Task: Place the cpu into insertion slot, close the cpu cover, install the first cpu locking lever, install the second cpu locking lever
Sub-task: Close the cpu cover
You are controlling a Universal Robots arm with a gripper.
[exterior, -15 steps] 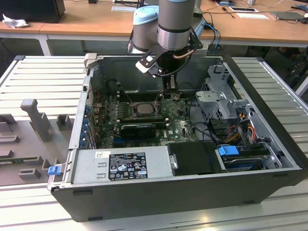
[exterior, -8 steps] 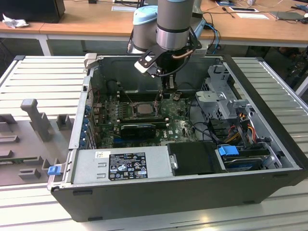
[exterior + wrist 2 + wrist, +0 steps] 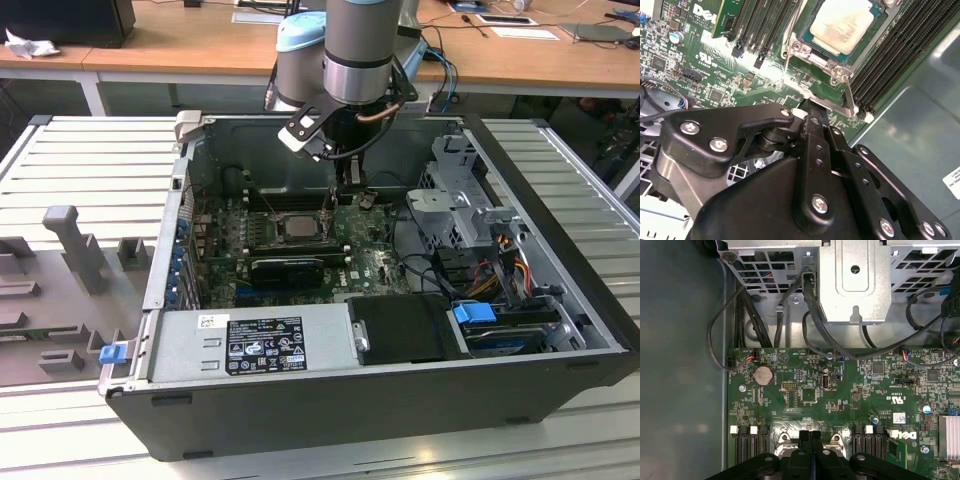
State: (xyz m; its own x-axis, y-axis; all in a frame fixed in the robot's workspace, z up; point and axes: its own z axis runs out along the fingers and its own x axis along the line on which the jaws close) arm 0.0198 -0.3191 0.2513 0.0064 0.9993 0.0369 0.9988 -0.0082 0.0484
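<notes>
The cpu (image 3: 845,22), a pale silvery square chip, lies flat in the insertion slot (image 3: 821,50) on the green motherboard. It also shows in the exterior view as the cpu (image 3: 298,225). The cpu cover (image 3: 801,47), a thin silver frame, lies down around the chip. A thin metal locking lever (image 3: 849,95) runs along the socket's edge. A second lever rod (image 3: 786,67) bends toward my fingertips. My gripper (image 3: 810,106) is shut, with its tip right beside that bent lever end at the socket's corner. In the first wrist view the gripper (image 3: 810,436) has its fingers pressed together above the socket.
Long black memory slots (image 3: 900,55) flank the socket on both sides. A metal drive cage (image 3: 855,280) with black cables (image 3: 810,315) stands at the case's end. The power supply (image 3: 255,340) and the case walls (image 3: 170,250) hem in the board. A black heatsink (image 3: 290,268) sits near the socket.
</notes>
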